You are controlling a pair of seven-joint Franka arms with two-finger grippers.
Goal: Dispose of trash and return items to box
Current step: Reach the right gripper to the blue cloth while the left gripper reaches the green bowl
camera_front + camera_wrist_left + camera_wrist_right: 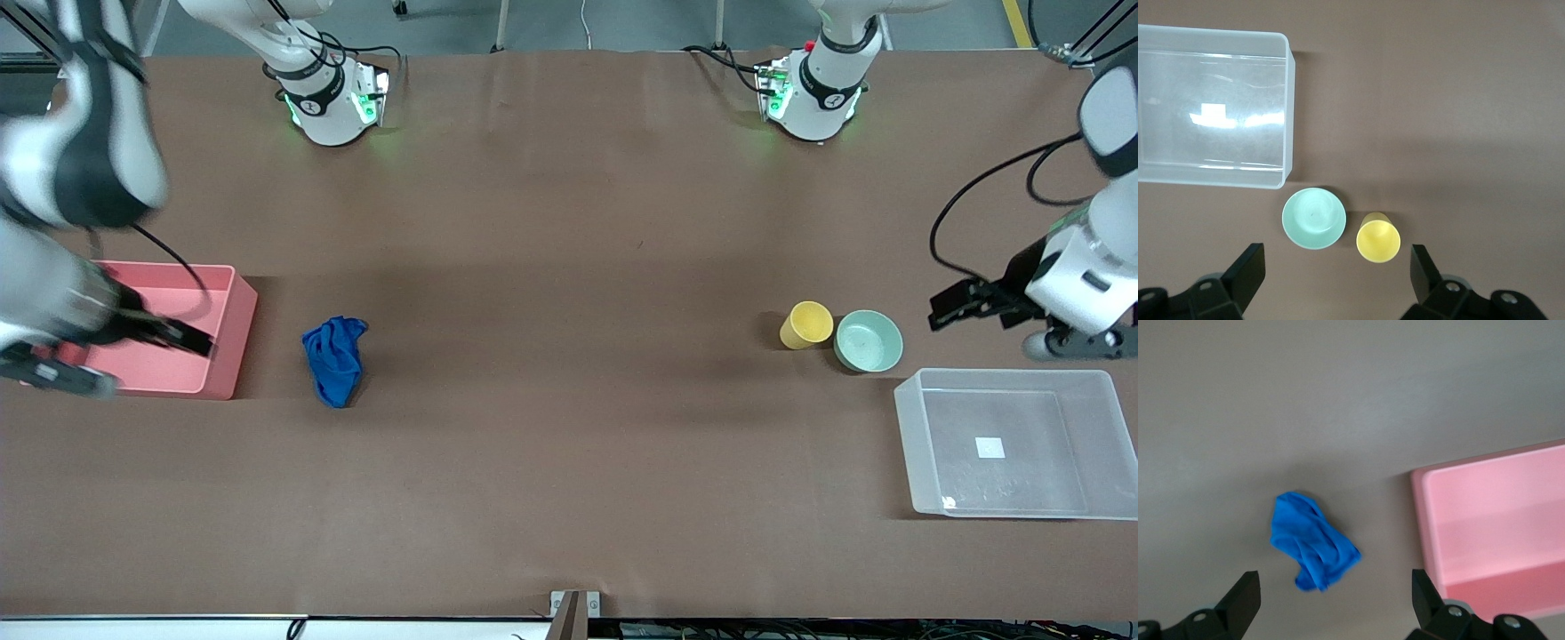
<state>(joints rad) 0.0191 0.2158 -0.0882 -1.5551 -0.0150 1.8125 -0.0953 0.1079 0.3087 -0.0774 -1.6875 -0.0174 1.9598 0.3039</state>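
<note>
— While both arms hang above the table, what do you count?

— Item one: cloth (335, 360), deep blue, crumpled, lying on the table (569, 267) beside the pink bin (220, 338), apart from it. Item two: yellow cup (806, 324), upright. Item three: mint bowl (869, 341), upright, just beside the cup, toward the left arm's end. Item four: clear box (1013, 443), white label on its floor, nothing else in it, nearer the front camera than the bowl.

— And your grippers?

— I have the left gripper (956, 302) in the air at the left arm's end, beside the bowl and above the table next to the box. Its fingers (1248, 270) are spread wide with nothing between them; its wrist view shows cup and bowl on the table below. My right gripper (178, 336) is over the pink bin, fingers (1241, 597) likewise parted and bare; its wrist view shows the cloth and a corner of the bin.
</note>
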